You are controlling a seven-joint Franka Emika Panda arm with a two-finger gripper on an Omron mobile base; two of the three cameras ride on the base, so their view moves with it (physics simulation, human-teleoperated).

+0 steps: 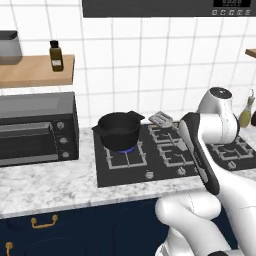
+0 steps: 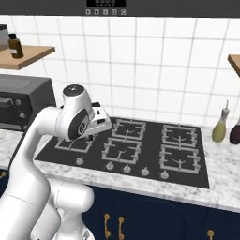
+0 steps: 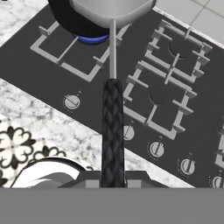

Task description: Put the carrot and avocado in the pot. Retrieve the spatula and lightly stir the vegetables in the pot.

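The black pot (image 1: 119,129) stands on the cooktop's left burner over a blue flame. My gripper (image 3: 113,179) is shut on the spatula's dark textured handle (image 3: 113,131). A thin shaft runs from the handle up to the light-grey blade (image 3: 109,8). In the hand view the blade overlaps the pot (image 3: 70,19). From the left base view the slotted blade (image 1: 161,119) hangs just right of the pot, level with its rim. The carrot and avocado are out of view, and the pot's inside looks dark.
A black toaster oven (image 1: 37,127) sits on the counter left of the cooktop (image 1: 125,172). A brown bottle (image 1: 56,56) stands on the wooden shelf above. An oil bottle (image 2: 219,127) and a dark bottle (image 2: 234,131) stand right of the burners. Knobs (image 3: 71,101) line the front edge.
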